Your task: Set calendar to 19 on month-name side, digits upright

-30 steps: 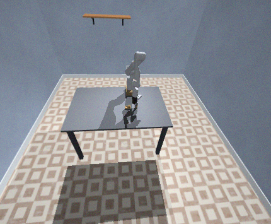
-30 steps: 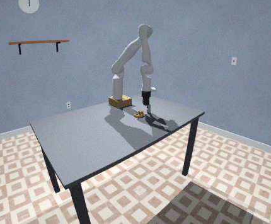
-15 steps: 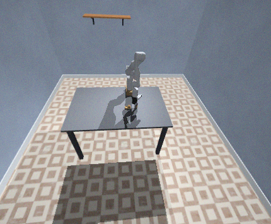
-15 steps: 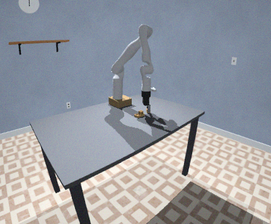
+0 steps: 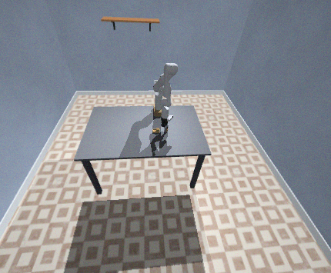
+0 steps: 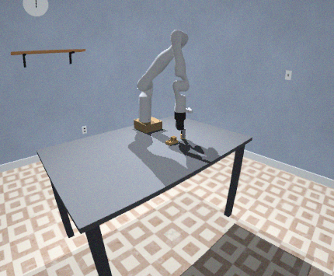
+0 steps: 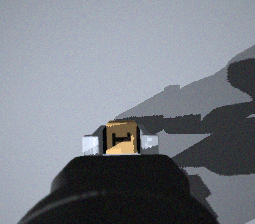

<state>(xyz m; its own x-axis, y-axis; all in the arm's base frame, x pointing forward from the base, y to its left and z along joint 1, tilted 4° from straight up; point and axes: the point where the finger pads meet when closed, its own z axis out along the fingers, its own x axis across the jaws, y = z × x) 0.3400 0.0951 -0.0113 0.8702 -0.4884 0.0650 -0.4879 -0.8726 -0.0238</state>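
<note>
In the wrist view I can see the gripper (image 5: 167, 129) (image 6: 182, 135) (image 7: 121, 134) closed on a wooden cube (image 7: 122, 136), a finger on either side and a dark "1" facing the camera, lying sideways there. From where I stand, the gripper points down, low over the dark grey table (image 5: 110, 134) (image 6: 84, 175). Just beside it on the table sits the small wooden tray (image 5: 155, 131) (image 6: 171, 143), with a block-like piece (image 6: 173, 138) standing up from it; I can't read any digit on that.
</note>
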